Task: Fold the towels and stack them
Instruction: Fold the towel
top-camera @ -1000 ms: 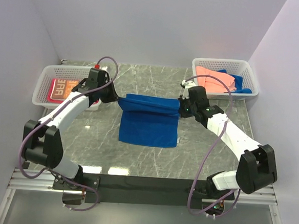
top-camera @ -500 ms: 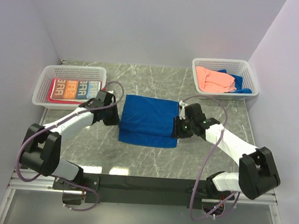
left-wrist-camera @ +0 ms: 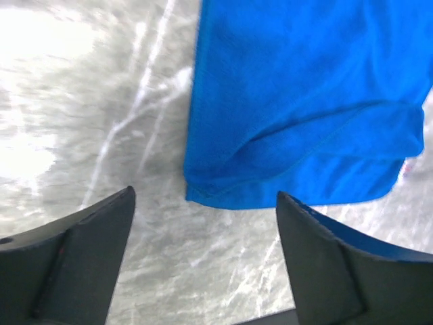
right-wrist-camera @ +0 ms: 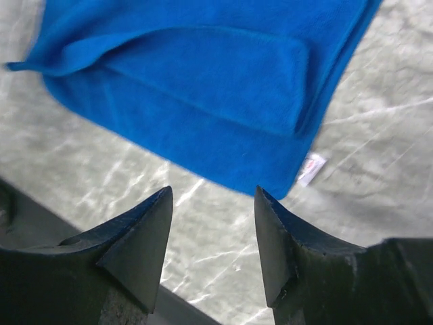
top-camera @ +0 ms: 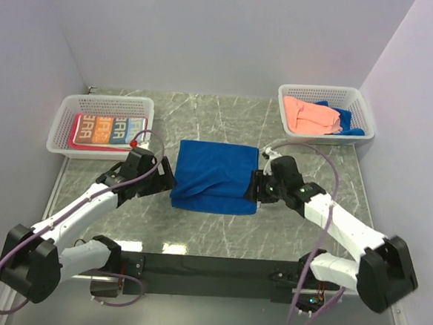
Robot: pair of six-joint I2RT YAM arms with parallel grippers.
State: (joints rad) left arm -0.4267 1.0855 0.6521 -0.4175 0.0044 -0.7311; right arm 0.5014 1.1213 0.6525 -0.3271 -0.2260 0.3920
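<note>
The blue towel (top-camera: 215, 176), held stretched aloft a second ago, now lies folded in the middle of the bench (top-camera: 219, 230), slightly longer left to right. Both hands are off it, open and empty: the left hand (top-camera: 165, 180) is beside its near-left corner and the right hand (top-camera: 255, 187) beside its near-right, equally close.

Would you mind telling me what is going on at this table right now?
The blue towel lies folded on the table. The left gripper and right gripper are open, one beside each side edge, holding nothing. A printed towel lies flat in the left basket; a salmon towel and another blue one sit crumpled in the right basket.
</note>
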